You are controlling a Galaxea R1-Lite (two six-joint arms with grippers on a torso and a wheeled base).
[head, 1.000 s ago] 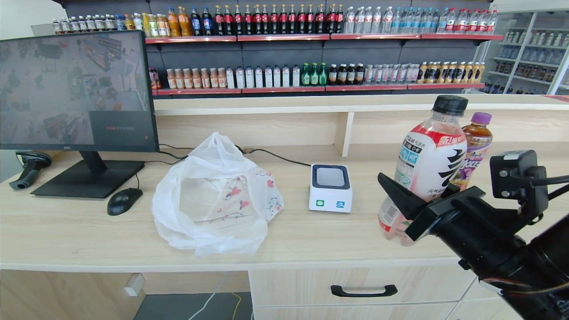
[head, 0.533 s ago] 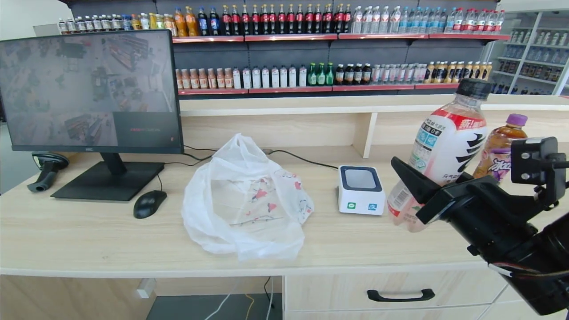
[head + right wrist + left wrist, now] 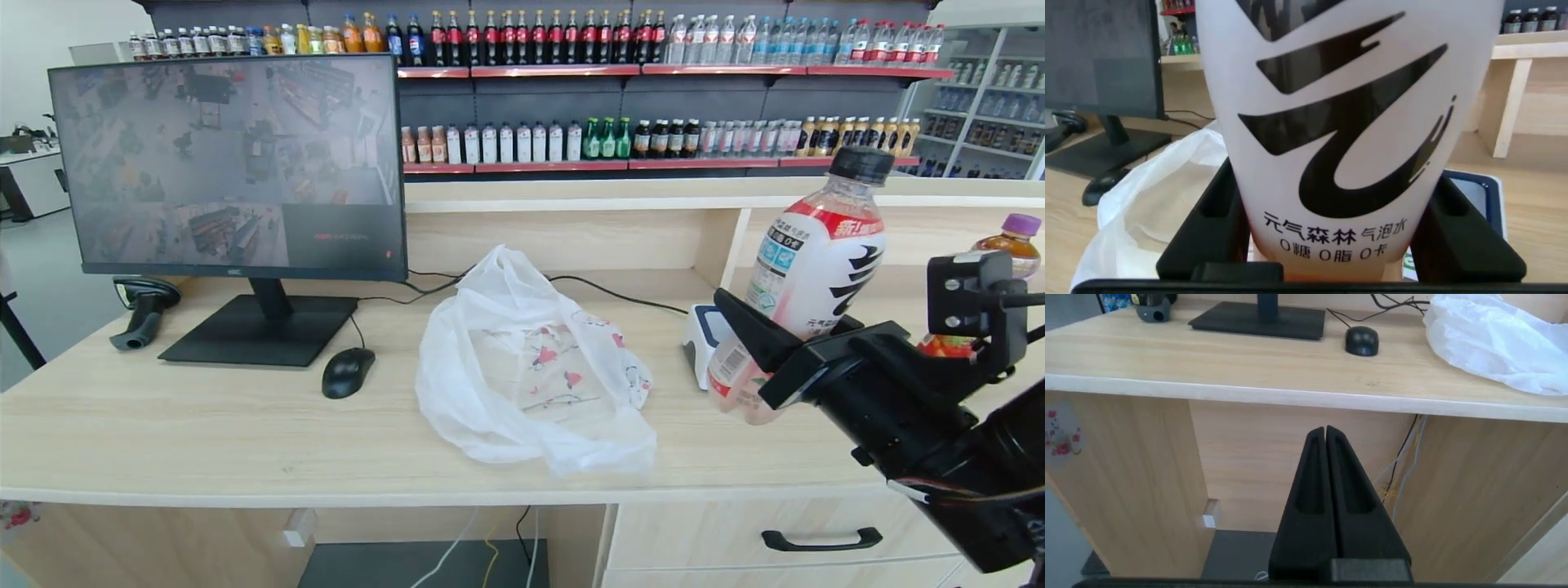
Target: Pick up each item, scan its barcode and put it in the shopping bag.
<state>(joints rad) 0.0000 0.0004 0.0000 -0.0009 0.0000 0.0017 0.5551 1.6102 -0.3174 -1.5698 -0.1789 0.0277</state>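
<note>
I see a light wooden shop bench (image 3: 204,425) with shelves of bottled drinks (image 3: 653,73) behind it.

My right gripper (image 3: 780,331) is on the right side. Its two black fingers are closed around the lower half of a pink drink bottle (image 3: 816,253) with a black cap and a red, white and black label. The bottle is tilted, with its cap leaning away to the right. In the head view its lower end overlaps the near side of a small white barcode scanner (image 3: 698,343) on the bench. The right wrist view shows the bottle (image 3: 1347,122) clamped from both sides by the right gripper (image 3: 1335,237), with the scanner's dark window (image 3: 1470,192) just beyond it.

The shopping bag (image 3: 531,367), thin white plastic with small red prints, lies slumped on the middle of the bench, just left of the scanner. A second bottle (image 3: 1008,241), amber with a purple cap, stands at the far right of the bench.

My left gripper (image 3: 1327,457) has its fingers pressed flat together and holds nothing. It hangs about level with the bench top, facing the front panel, and the bag (image 3: 1494,335) shows above it.

Further left are a black computer mouse (image 3: 347,371), a monitor (image 3: 229,163) on a flat stand and a black handheld scanner (image 3: 143,306).
</note>
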